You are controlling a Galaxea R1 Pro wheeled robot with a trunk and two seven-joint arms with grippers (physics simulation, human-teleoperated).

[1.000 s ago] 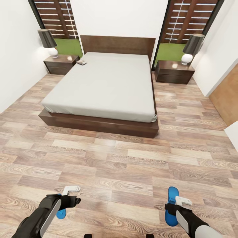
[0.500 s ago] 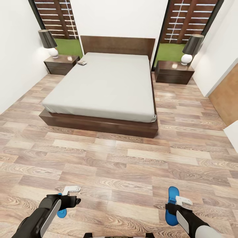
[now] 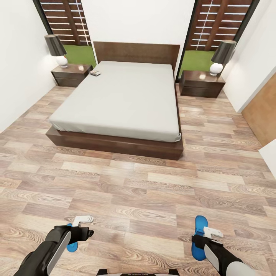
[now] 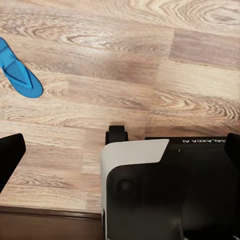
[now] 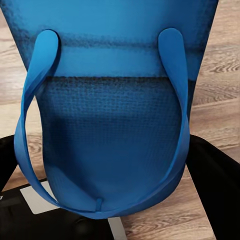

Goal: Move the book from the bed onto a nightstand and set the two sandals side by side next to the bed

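Observation:
The bed point(image 3: 122, 99) stands in the middle of the bedroom. The small book point(image 3: 94, 72) lies on its far left corner, close to the left nightstand point(image 3: 71, 74). A second nightstand point(image 3: 201, 83) is on the other side. My right gripper point(image 3: 199, 240) is shut on a blue sandal point(image 3: 200, 224) held low over the floor. Up close that sandal point(image 5: 110, 125) spans the space between the fingers point(image 5: 215, 175). My left gripper point(image 3: 87, 232) is open with nothing in it. The other sandal point(image 3: 71, 246) lies on the floor partly under that arm and shows again, sandal point(image 4: 21, 75), beside the open fingers point(image 4: 10, 155).
A lamp point(image 3: 56, 50) stands on the left nightstand and another lamp point(image 3: 221, 56) on the right one. Wood-plank floor point(image 3: 138, 191) stretches between me and the bed's foot. A brown door point(image 3: 264, 111) is at the right wall. My own base point(image 4: 170, 190) is below the left wrist.
Both arms and both sandals hold still. A little more of my own body shows at the bottom edge of the head view.

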